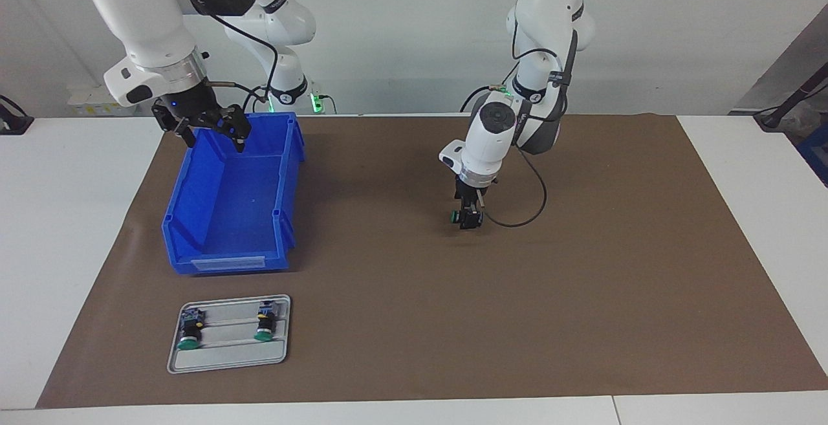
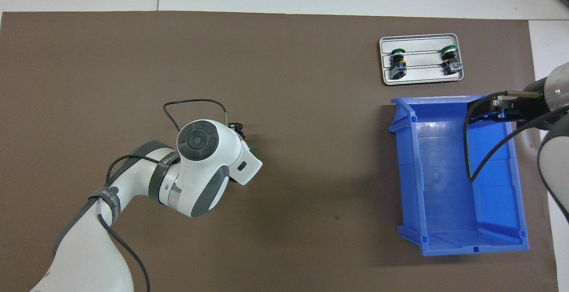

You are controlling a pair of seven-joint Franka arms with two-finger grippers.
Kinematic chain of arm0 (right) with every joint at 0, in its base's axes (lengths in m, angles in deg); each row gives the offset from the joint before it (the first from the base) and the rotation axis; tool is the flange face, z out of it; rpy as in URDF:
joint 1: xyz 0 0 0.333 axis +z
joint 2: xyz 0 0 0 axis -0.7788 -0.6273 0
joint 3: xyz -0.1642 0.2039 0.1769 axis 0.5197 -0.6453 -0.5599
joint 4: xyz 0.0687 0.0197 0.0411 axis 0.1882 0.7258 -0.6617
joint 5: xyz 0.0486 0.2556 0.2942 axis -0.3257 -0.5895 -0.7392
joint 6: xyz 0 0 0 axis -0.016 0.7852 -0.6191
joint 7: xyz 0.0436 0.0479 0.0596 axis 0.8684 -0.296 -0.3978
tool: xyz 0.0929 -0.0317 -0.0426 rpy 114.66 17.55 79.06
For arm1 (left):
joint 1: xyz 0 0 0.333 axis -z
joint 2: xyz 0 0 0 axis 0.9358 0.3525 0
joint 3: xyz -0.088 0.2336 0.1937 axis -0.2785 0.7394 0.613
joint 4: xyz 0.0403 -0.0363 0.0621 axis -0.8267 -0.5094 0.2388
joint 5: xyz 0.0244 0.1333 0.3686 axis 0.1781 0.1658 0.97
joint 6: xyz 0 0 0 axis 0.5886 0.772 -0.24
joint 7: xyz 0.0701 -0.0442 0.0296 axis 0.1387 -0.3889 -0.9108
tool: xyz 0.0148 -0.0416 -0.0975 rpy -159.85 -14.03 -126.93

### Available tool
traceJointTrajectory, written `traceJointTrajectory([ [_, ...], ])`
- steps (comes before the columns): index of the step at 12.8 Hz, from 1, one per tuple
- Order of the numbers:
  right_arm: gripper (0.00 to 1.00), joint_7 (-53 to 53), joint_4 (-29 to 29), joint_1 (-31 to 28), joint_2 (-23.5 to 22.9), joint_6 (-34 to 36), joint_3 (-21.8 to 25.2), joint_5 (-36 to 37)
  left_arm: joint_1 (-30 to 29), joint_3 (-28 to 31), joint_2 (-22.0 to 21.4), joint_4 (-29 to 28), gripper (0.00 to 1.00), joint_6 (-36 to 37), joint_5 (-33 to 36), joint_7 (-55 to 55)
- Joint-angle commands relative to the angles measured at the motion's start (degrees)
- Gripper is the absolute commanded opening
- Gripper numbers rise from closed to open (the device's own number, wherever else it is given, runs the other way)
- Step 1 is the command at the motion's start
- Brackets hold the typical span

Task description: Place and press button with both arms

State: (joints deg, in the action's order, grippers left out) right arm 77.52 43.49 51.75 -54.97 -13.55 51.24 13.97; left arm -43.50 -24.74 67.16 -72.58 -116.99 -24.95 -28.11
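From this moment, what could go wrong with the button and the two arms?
1. The left gripper is down at the button on the brown mat; lying on its side, the round button might roll when left alone.
2. The right gripper hangs over the rim of the blue bin; a careless descent could strike the wall.

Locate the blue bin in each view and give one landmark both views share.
Facing view: the blue bin sits in the picture's left half on the brown mat, the right gripper over its end nearer the tray.
Overhead view: the bin lies at the picture's right, the right gripper over it.
Shared landmark: the grey tray with two buttons, next to the bin, farther from the robots.
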Motion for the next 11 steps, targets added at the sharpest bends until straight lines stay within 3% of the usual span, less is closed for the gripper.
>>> traceJointTrajectory([
  [1,1.0,-0.9,1.8,-1.8,1.5,-0.6,-0.4,-0.5,1.0,1.0,-0.4,-1.5,1.0,-2.1,0.0,0.8],
  [6,1.0,-1.4,1.7,-2.3,1.5,-0.7,-0.4,-0.5,1.3,1.1,0.2,-3.1,0.96,-5.2,0.0,0.8],
  [11,1.0,-1.4,1.7,-1.8,1.5,-0.6,-0.4,-0.9,1.5,1.1,0.2,-3.2,0.69,-5.1,0.0,0.7],
])
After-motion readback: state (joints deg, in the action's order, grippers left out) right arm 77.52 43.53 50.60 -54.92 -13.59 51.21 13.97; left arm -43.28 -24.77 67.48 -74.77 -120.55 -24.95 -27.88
